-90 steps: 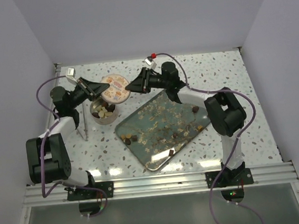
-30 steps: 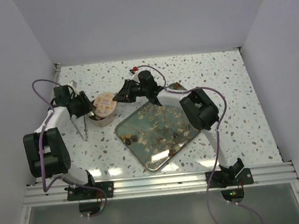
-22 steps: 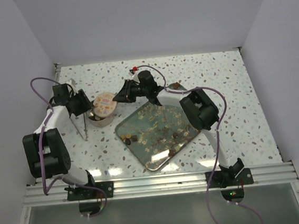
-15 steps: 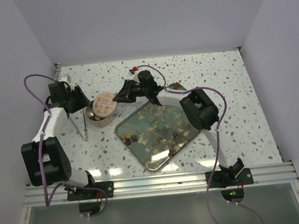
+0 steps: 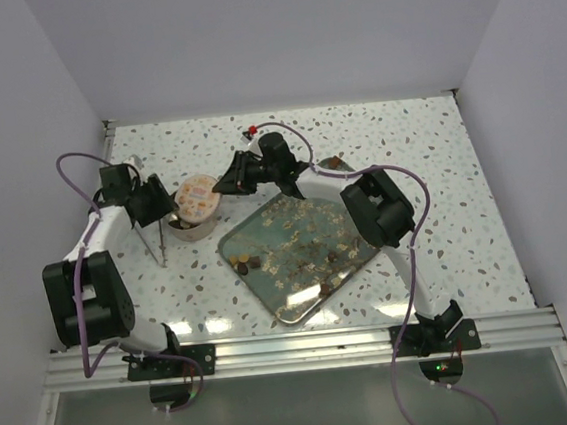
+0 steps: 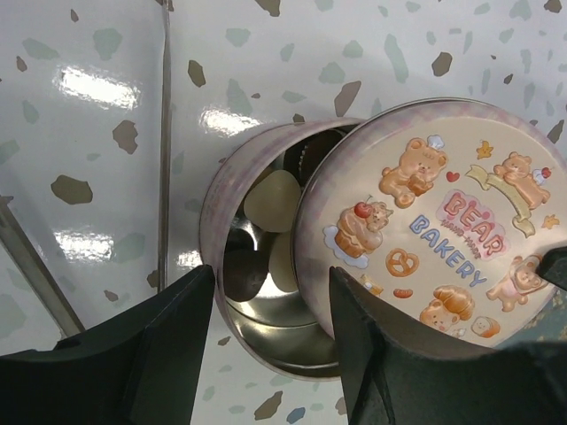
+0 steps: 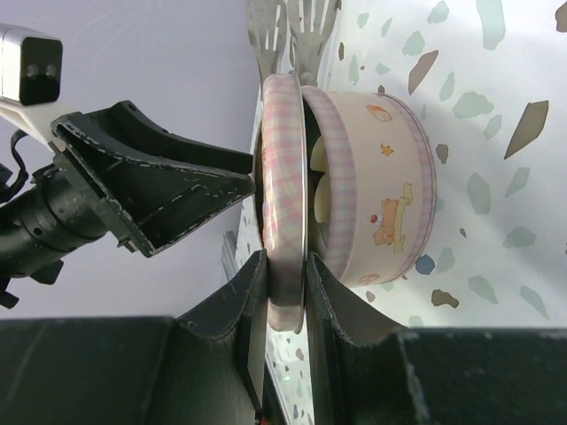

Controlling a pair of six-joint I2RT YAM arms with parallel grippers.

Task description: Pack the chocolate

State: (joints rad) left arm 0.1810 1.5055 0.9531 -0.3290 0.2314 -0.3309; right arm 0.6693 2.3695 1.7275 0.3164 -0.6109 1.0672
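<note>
A round pink tin (image 5: 190, 224) stands left of the tray and holds chocolate: a cream heart (image 6: 272, 199) and a dark piece (image 6: 241, 270) show inside. Its "Bear Bakery" lid (image 6: 434, 221) lies tilted over most of the opening. My right gripper (image 7: 282, 292) is shut on the lid's rim (image 7: 283, 177), seen edge-on beside the tin's wall (image 7: 381, 195). My left gripper (image 6: 270, 354) is open, with its fingers on either side of the tin's near rim (image 6: 213, 221). More chocolate pieces (image 5: 243, 266) lie on the green tray (image 5: 272, 304).
Thin metal tweezers (image 5: 156, 243) lie on the speckled table just left of the tin, close under my left arm; they show as a narrow strip (image 6: 165, 133) in the left wrist view. The tray sits diagonally mid-table, to the right of the tin.
The lid, held in the air between both grippers three seconds ago, now rests tilted on the tin in my right gripper. My left gripper moved down to the tin and its jaws widened.
</note>
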